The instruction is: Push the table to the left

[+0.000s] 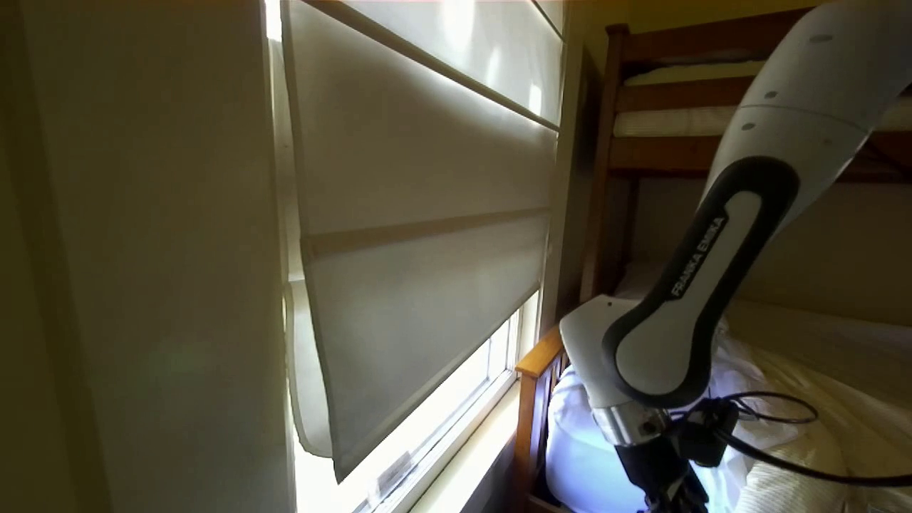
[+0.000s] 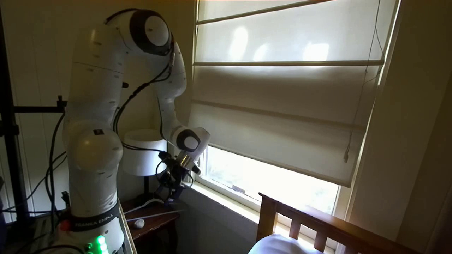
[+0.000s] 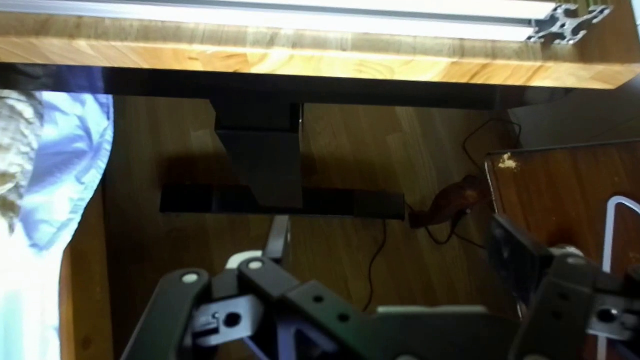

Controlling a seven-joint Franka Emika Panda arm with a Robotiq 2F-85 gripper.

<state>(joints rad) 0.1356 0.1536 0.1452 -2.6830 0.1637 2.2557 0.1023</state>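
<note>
The table is a small dark red-brown wooden side table (image 2: 160, 221) beside the robot's base in an exterior view. Its top also shows at the right of the wrist view (image 3: 555, 185), with a curved leg (image 3: 445, 202) below it. My gripper (image 3: 397, 250) is open and empty, its fingers wide apart. In the wrist view its right finger overlaps the table's near edge; I cannot tell whether they touch. In an exterior view the gripper (image 2: 173, 195) points down near the table's window-side end. In an exterior view the gripper (image 1: 673, 499) is cut by the bottom edge.
A white lamp (image 2: 144, 153), a white hanger (image 2: 150, 203) and a white lump (image 2: 139, 223) are on the table. The robot's wooden desk (image 3: 300, 57) has a black foot (image 3: 350, 202). Cables lie on the floor. A bed (image 3: 75, 165) stands left in the wrist view.
</note>
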